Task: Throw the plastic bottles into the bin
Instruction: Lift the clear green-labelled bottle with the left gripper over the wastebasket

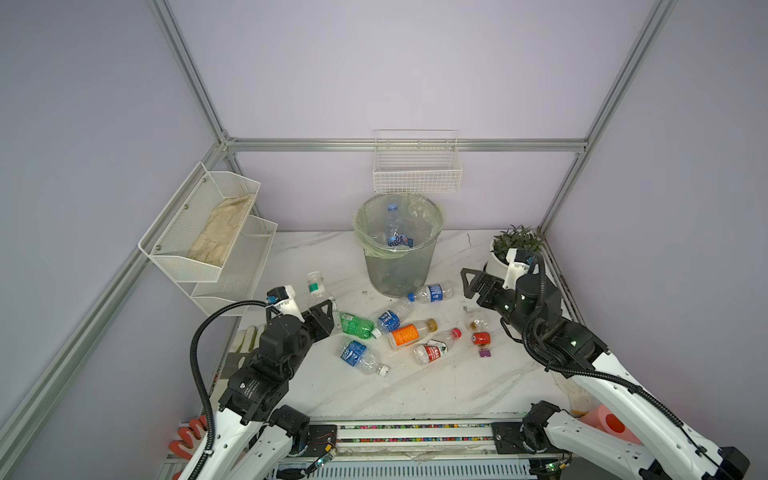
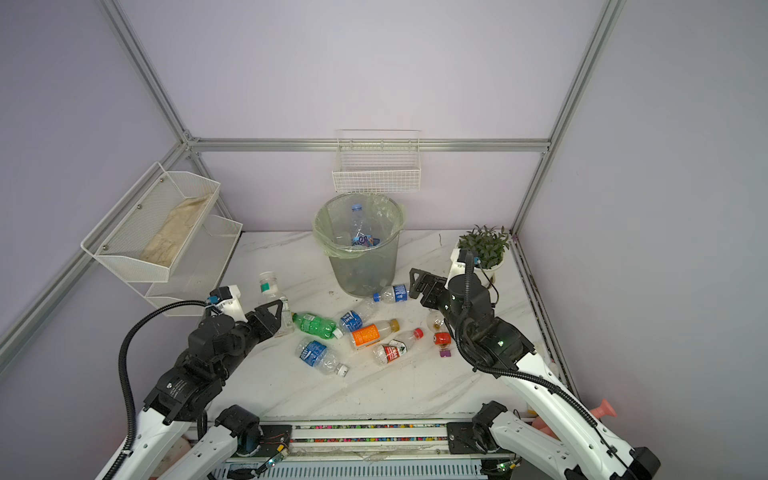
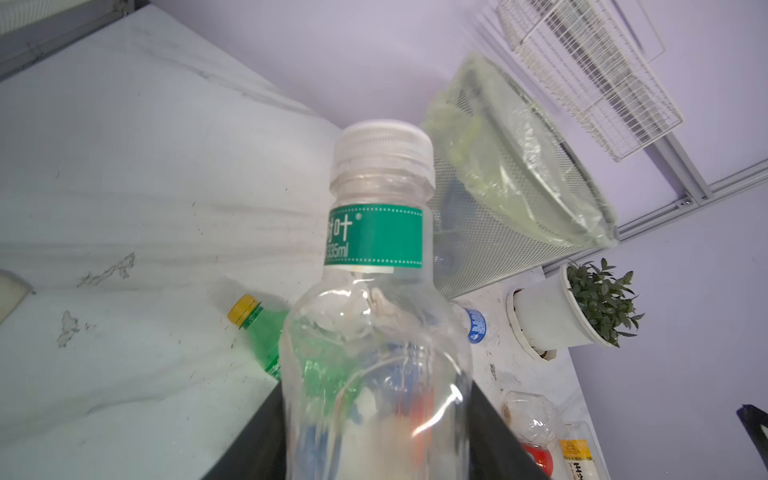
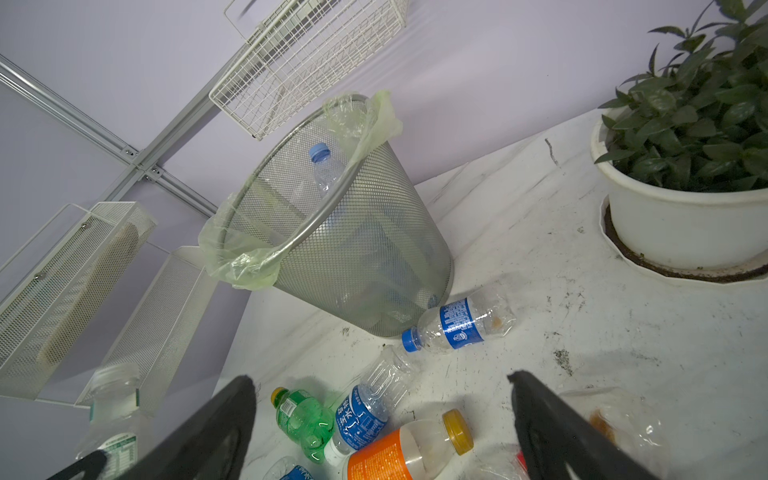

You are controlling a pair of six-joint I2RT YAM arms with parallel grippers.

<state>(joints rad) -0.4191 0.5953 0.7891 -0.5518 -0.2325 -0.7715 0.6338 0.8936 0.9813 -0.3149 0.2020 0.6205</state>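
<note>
Currently my left gripper [image 1: 324, 313] is closed partway round the lower body of a clear, white-capped plastic bottle with a teal label band [image 1: 316, 289], holding it upright. The tall grey wire-mesh bin with a pale green liner [image 1: 399, 270] stands behind it and to its right, so I judge the carry goes that way, over the rim. My right gripper [image 1: 467, 286] gapes wide and empty, just beside a blue-labelled clear bottle [image 1: 432, 292] lying at the bin's foot.

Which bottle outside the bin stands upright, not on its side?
The clear bottle with white cap and green neck band, held in the left gripper. The others, like the green bottle, lie on their sides on the table.
</note>
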